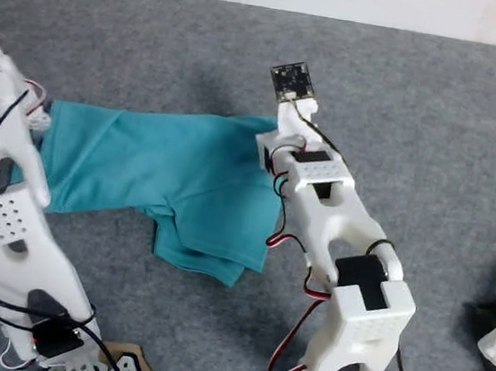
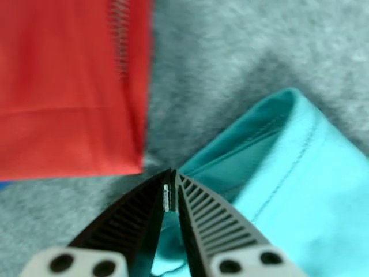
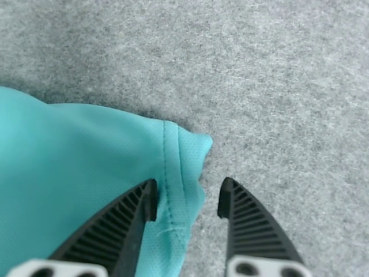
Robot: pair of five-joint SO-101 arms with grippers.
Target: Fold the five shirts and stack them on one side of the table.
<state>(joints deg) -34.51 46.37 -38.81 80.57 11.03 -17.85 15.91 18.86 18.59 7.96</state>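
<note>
The left wrist view catches a red shirt beside the teal shirt, where the left gripper has its jaws pressed together, while the right gripper, jaws apart, straddles a hem corner with bare grey table beyond.

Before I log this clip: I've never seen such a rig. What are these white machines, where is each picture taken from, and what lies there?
These are two small robot arms, the left arm and the right arm, at a grey table. The high view looks down on both; the other two come from a camera on each wrist, looking past its claw. A teal shirt lies rumpled between them, a red shirt near it. The left claw is shut at the teal shirt's edge; whether it pinches cloth is unclear. The right claw is open astride a hem corner.
</note>
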